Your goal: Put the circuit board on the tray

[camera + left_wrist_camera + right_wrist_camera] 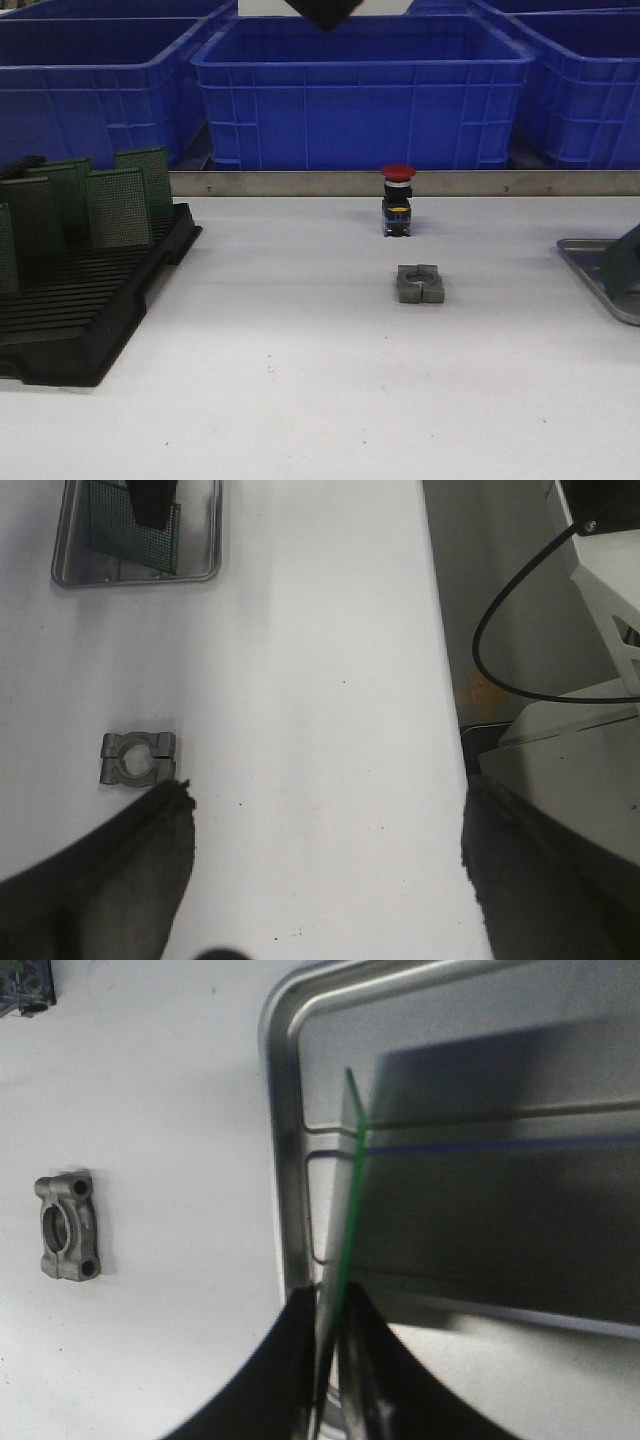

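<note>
Green circuit board (350, 1190) stood edge-on, clamped in the right end effector (332, 1360) over the tray (285, 1140) at the bench's right edge.

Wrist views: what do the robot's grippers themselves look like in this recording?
Both grippers have matte black fingers. The left gripper's fingers are broad, dark and blurred, with slightly ragged tips. The right gripper's fingers are smooth black and curve to narrow tips. No markings show on either. A black cable loops beside the white table.
</note>
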